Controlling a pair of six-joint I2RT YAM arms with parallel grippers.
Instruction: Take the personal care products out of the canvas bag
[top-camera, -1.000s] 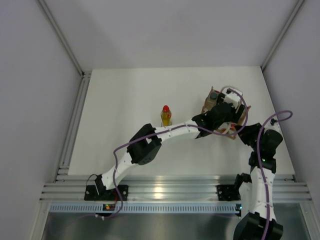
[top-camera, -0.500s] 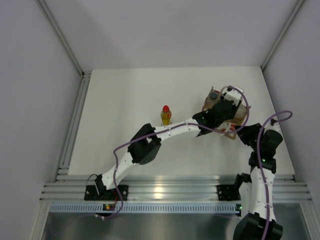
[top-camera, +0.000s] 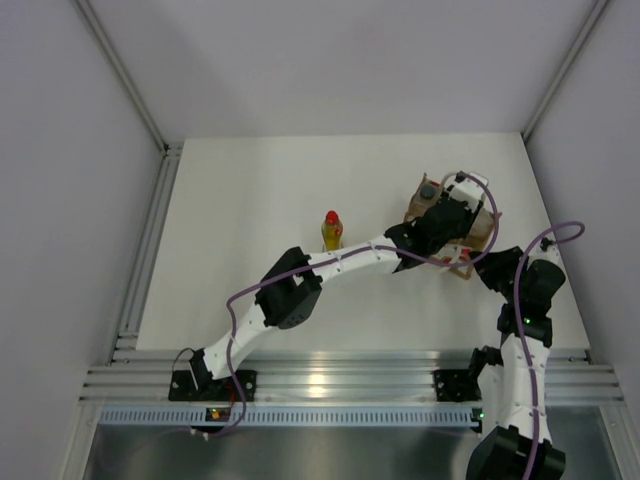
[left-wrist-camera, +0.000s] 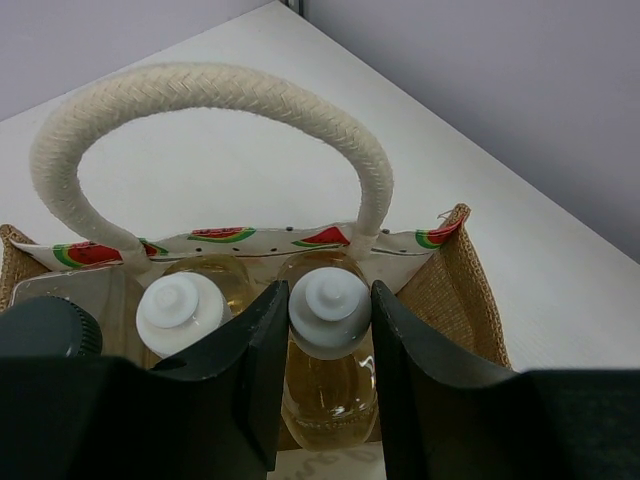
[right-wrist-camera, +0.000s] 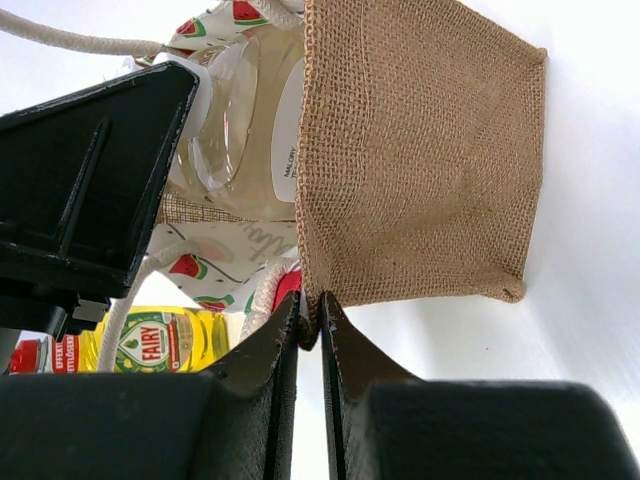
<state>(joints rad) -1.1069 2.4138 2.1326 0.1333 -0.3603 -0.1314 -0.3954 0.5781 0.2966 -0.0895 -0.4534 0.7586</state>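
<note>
The canvas bag (top-camera: 482, 226) stands at the table's right, its burlap side (right-wrist-camera: 420, 150) facing the right wrist camera. My left gripper (left-wrist-camera: 330, 350) reaches into it from above and is shut on the neck of an amber bottle with a white cap (left-wrist-camera: 330, 300). A second white-capped amber bottle (left-wrist-camera: 180, 312) and a dark cap (left-wrist-camera: 40, 328) sit beside it under the rope handle (left-wrist-camera: 210, 90). My right gripper (right-wrist-camera: 310, 320) is shut on the bag's lower burlap edge. A yellow bottle with a red cap (top-camera: 331, 231) stands on the table left of the bag.
The white table (top-camera: 250, 190) is bounded by grey walls at the back and sides. Aluminium rails (top-camera: 330, 380) run along the near edge and a rail (top-camera: 150, 240) along the left. The left arm's elbow (top-camera: 290, 290) arches over the table's middle.
My left gripper rose a little and its jaws closed on the white-capped bottle. The right gripper and the bag stayed put.
</note>
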